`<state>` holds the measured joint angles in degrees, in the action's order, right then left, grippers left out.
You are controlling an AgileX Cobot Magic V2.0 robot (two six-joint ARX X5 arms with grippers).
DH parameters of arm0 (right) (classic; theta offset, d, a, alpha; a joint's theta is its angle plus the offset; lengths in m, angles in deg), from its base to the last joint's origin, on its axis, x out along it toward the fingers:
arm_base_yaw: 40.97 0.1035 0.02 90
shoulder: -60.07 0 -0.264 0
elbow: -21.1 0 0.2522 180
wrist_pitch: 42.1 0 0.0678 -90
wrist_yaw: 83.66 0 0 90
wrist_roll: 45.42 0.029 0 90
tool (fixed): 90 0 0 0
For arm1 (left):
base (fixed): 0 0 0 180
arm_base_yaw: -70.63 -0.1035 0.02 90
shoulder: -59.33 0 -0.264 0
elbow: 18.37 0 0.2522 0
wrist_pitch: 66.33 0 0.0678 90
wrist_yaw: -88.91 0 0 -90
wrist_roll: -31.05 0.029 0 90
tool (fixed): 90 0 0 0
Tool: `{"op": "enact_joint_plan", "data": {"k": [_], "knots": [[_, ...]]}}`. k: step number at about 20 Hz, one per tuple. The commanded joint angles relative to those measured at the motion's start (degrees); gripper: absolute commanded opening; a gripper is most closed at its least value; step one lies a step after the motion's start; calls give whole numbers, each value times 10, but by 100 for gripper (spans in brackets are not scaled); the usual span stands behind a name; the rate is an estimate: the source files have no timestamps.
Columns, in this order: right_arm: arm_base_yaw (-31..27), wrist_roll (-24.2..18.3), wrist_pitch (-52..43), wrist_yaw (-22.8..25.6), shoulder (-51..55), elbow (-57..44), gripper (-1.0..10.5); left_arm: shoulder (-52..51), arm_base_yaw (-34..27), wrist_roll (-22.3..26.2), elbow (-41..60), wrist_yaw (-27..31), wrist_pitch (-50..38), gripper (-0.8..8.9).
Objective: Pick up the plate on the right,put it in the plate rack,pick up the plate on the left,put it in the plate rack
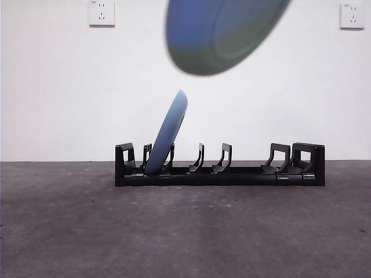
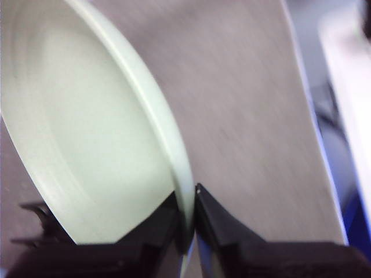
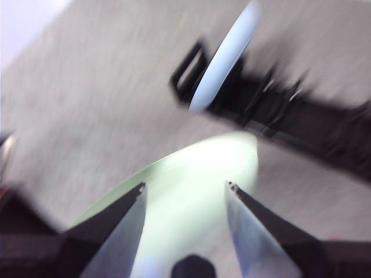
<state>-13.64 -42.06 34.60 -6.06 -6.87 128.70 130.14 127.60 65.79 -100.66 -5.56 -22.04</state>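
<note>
Front view shows the plate rack point(image 1: 219, 167) standing on the counter point(image 1: 185, 231), with a blue plate point(image 1: 167, 134) already seated on edge between prongs near one end, leaning slightly. A second plate point(image 1: 223, 32) hangs in the air above the rack, tilted and blurred, well apart from the prongs. From the left wrist view I judge that the left tool point(image 2: 190, 217) is clamped on the rim of this pale green plate point(image 2: 87, 133), its jaws pinching only a narrow strip of the edge. The right tool point(image 3: 185, 194) has its jaws apart and holds nothing; its view looks down past the carried plate point(image 3: 191, 179) toward the rack point(image 3: 301, 116) and the seated plate point(image 3: 223, 58). My chief concern is the thin rim grip: with the plate's weight hanging off to one side of the jaws, it could pivot or slip during the descent. Second, the plate is tilted; if it is not brought upright and lined up with a free slot, its lower edge could land on top of a prong and skid off onto the counter. Third, a descent too near the seated plate could knock it or tip it out of its slot. Fourth, I note the right tool sits close to the carried plate, so the two arms could foul each other.
</note>
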Motion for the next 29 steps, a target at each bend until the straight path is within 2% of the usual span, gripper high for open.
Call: {"op": "enact_joint_plan", "data": {"k": [1, 5, 10, 16, 29], "knots": [[0, -3, 3, 6, 45, 2, 229, 19, -40, -95, 1, -45, -99, -8], [0, 1, 38, 5, 112, 2, 225, 85, -97, -198, 1, -90, -253, -8], [0, 0, 115, 5, 140, 2, 226, 188, -134, -297, 1, -73, -425, -8], [0, 0, 158, 5, 140, 2, 225, 282, -162, -332, -2, -33, -512, -8], [0, -6, 158, 5, 140, 1, 225, 410, -181, -332, -73, 1, -502, -8]]}}
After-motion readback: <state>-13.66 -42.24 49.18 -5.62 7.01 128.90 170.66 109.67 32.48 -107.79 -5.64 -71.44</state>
